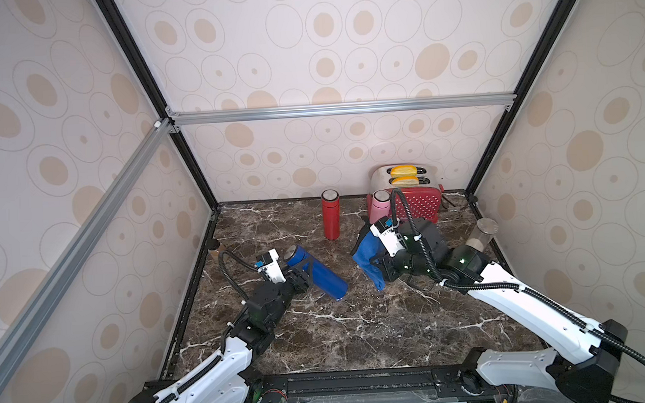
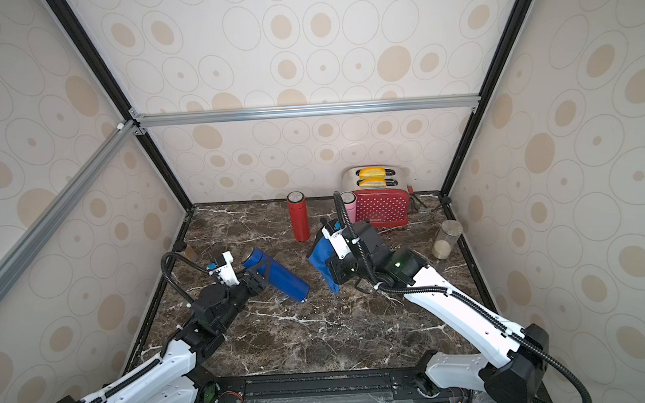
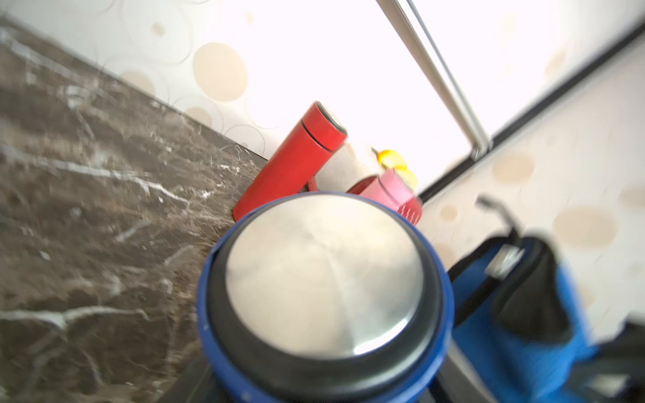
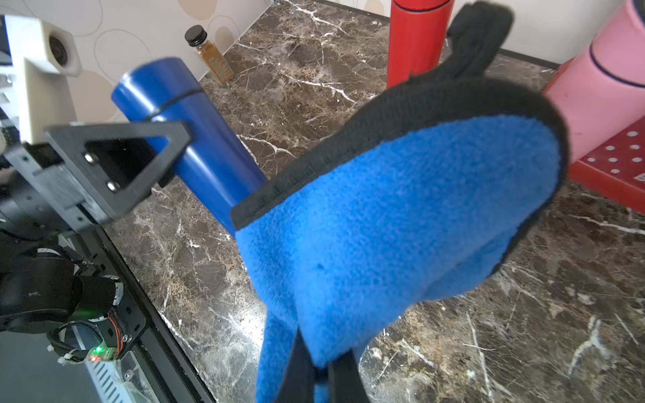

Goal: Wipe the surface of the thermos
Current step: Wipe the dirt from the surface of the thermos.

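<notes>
The blue thermos (image 1: 321,273) (image 2: 281,273) is tilted, its steel lid (image 3: 324,275) up and toward the back left. My left gripper (image 1: 304,274) (image 2: 263,275) is shut on its upper body, one black finger (image 4: 139,153) across the barrel. A blue cloth (image 1: 369,258) (image 2: 322,259) (image 4: 401,226) with a black edge hangs from my right gripper (image 1: 378,264) (image 4: 323,377), which is shut on it. The cloth hangs just right of the thermos, apart from it in both top views. It hides the thermos's lower end in the right wrist view.
A red flask (image 1: 330,215) and a pink flask (image 1: 380,207) stand at the back. Behind the pink one is a red toaster (image 1: 417,203) with bread in its slots. A glass jar (image 1: 482,235) stands by the right wall, a small spice bottle (image 1: 215,250) by the left.
</notes>
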{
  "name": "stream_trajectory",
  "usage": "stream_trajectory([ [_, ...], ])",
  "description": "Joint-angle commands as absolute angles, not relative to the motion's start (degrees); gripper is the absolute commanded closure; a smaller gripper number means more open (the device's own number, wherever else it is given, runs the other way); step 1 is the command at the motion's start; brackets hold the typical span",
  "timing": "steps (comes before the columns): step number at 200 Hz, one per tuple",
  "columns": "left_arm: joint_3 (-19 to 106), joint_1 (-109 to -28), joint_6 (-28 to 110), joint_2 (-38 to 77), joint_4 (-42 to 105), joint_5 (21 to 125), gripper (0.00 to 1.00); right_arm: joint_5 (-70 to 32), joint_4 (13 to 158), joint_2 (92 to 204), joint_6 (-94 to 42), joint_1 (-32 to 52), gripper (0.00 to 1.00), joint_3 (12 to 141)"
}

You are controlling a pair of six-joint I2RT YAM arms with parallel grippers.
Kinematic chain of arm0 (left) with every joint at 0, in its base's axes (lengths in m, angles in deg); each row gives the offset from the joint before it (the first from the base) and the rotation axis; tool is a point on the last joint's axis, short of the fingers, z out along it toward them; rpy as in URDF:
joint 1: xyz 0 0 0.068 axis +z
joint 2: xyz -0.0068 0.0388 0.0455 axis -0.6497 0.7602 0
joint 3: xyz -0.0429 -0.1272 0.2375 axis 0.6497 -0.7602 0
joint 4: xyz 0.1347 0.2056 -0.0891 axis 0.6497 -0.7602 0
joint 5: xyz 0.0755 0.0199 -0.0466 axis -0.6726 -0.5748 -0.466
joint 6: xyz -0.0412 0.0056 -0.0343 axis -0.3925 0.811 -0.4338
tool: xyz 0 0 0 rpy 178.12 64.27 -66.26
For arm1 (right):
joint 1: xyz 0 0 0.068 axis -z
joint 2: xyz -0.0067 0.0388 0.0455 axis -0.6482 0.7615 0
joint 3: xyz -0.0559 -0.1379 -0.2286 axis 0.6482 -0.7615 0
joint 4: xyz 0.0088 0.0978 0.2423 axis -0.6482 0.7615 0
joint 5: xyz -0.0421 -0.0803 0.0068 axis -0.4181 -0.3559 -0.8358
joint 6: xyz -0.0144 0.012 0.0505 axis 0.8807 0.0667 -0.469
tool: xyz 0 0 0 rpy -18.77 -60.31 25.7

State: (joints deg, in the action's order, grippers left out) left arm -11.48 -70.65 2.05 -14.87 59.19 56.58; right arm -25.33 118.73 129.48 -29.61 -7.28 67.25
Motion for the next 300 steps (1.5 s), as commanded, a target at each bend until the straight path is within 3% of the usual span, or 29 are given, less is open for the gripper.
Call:
stream_trajectory([
  [1,-12.6,-66.6,-24.6,-14.3,68.4,53.9,1.00,-21.9,113.7,129.9,-30.4,-6.5,1.00,65.2],
  [27,-16.2,-63.5,-37.5,-9.2,79.5,56.0,1.00,-19.7,108.7,131.7,-31.2,-6.2,1.00,63.4],
  [118,-14.4,-63.4,-50.7,2.3,99.4,57.4,1.00,-12.7,92.2,141.0,-31.8,-5.2,1.00,64.1],
  [180,-12.4,-63.4,-51.6,2.6,101.5,58.5,1.00,-10.4,89.8,146.0,-32.5,-4.2,1.00,65.4],
  [220,-12.7,-63.4,-48.7,-1.0,95.6,58.5,1.00,-10.9,90.5,145.4,-32.5,-3.7,1.00,65.3],
  [300,-15.1,-63.4,-44.9,-4.9,88.6,58.3,1.00,-6.6,96.7,144.1,-29.4,-3.8,1.00,76.1],
])
